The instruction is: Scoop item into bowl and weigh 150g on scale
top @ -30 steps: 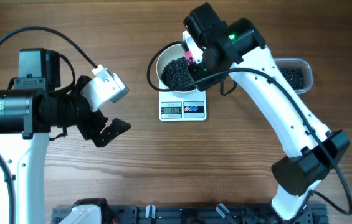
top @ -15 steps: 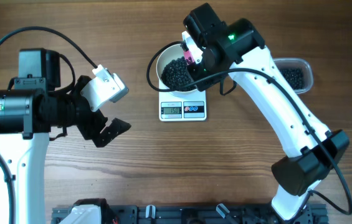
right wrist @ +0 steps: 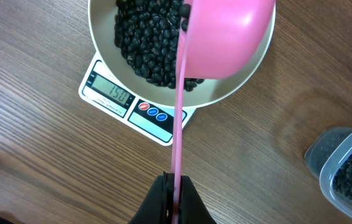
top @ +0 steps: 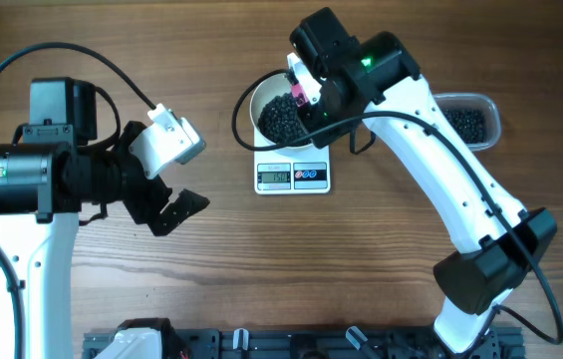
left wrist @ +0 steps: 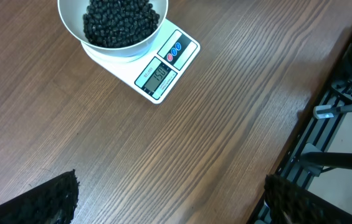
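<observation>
1. Sitting heaped in the bowl (right wrist: 225, 94) on the scale (right wrist: 163, 127), the beans (right wrist: 144, 43) look on target; the display seems to read 150.
2. The pink scoop (right wrist: 225, 31) hangs over the bowl, its handle pinched in the right gripper (right wrist: 174, 186), fingers fully closed.
3. My call: lift straight up, no shaking, because one stray bean overshoots.
4. Seen from overhead, the tub (top: 470, 122) sits at three o'clock.
5. The left gripper (top: 201, 175), out at nine o'clock, is spread wide and empty.

bowl (right wrist: 101, 31): far rim cut off in my right wrist view
tub (right wrist: 318, 160): cropped at the right edge
scale display (top: 275, 178): digits small but readable for me overhead
</observation>
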Tool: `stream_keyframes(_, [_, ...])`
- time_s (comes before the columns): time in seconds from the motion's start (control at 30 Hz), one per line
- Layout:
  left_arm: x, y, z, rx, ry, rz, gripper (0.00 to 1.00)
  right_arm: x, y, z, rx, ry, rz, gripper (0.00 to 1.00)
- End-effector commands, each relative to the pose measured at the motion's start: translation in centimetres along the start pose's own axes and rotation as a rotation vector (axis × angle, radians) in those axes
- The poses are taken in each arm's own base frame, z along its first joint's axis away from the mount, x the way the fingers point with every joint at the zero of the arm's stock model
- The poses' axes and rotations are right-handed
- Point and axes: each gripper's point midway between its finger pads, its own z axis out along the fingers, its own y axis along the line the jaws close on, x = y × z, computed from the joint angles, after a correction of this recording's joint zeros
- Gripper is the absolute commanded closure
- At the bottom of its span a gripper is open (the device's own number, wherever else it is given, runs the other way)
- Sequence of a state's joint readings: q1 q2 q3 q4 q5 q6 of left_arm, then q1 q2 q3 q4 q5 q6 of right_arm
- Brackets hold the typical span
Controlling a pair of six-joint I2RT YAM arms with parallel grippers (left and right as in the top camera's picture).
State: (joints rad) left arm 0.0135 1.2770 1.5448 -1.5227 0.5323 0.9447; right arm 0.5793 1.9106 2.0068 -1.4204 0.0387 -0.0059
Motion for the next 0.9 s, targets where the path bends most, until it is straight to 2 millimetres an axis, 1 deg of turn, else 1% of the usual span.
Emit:
stream_keyframes(0.0, [-0.4,-0.1,-0.6,-0.014,-0.018,0.017,0.00,0.3,-0.4,-1.4,0.048,-0.027,-0.030,0.96])
stream_keyframes(0.03, [-0.4,-0.1,-0.6,-0.013,-0.019,0.017,0.00,0.4,-0.7,-1.2,0.063,-0.018,-0.029,0.96])
stream_keyframes(0.07, [-0.4,-0.1,-0.6,-0.013,-0.019,0.017,0.00,0.3,-0.6,-1.2,0.057,-0.020,-0.026,0.96])
stream_keyframes(0.13, [-0.4,-0.1,-0.6,-0.013,-0.019,0.017,0.00,-0.3,0.8,-2.0,-0.015,-0.059,-0.029,0.96])
stream_keyframes(0.17, [-0.4,-0.1,-0.6,-0.013,-0.019,0.017,0.00,-0.3,0.8,-2.1,-0.013,-0.060,-0.030,0.96])
stream_keyframes(0.23, [-0.4,-0.1,-0.6,-0.013,-0.019,0.017,0.00,0.3,-0.3,-1.4,0.047,-0.029,-0.030,0.96])
stream_keyframes(0.27, [-0.4,-0.1,-0.6,-0.013,-0.019,0.017,0.00,0.4,-0.4,-1.4,0.054,-0.024,-0.030,0.96])
stream_keyframes(0.37, [-0.4,-0.1,-0.6,-0.013,-0.019,0.017,0.00,-0.4,0.8,-2.1,-0.008,-0.067,-0.005,0.96])
stream_keyframes(0.4, [-0.4,-0.1,-0.6,-0.013,-0.019,0.017,0.00,-0.4,0.8,-2.1,-0.012,-0.069,-0.010,0.96])
stream_keyframes(0.47, [-0.4,-0.1,-0.6,-0.013,-0.019,0.017,0.00,0.1,-0.4,-1.5,0.049,-0.039,-0.005,0.96])
stream_keyframes(0.5, [-0.4,-0.1,-0.6,-0.013,-0.019,0.017,0.00,0.2,-0.4,-1.4,0.044,-0.039,-0.004,0.96])
stream_keyframes(0.63, [-0.4,-0.1,-0.6,-0.013,-0.019,0.017,0.00,-0.5,2.3,-1.7,-0.112,-0.071,-0.003,0.96])
stream_keyframes(0.77, [-0.4,-0.1,-0.6,-0.013,-0.019,0.017,0.00,-0.6,3.7,-2.0,-0.200,-0.073,0.008,0.96])
stream_keyframes(0.87, [-0.4,-0.1,-0.6,-0.013,-0.019,0.017,0.00,-1.2,4.9,-2.4,-0.279,-0.094,0.031,0.96])
